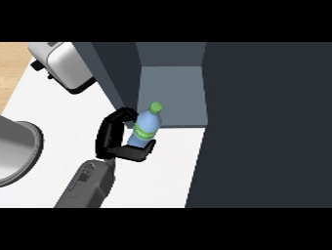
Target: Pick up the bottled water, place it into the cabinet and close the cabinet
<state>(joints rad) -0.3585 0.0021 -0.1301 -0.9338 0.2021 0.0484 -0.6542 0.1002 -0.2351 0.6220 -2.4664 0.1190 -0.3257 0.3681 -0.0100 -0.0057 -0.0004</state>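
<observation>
Bottle (146,126), blue with green cap and label, stands tilted at the open cabinet (170,93) mouth, over the white counter (61,122). Left hand (118,139) has fingers and thumb curled round it. Toaster (64,66), possibly, sits far left.

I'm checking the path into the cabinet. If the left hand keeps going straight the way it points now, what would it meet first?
The left hand, curled round the bottled water, points up-right toward the open cabinet. The shelf floor lies just ahead; the way onto it looks free. The open door stands close on its left, though depth is unclear.
</observation>
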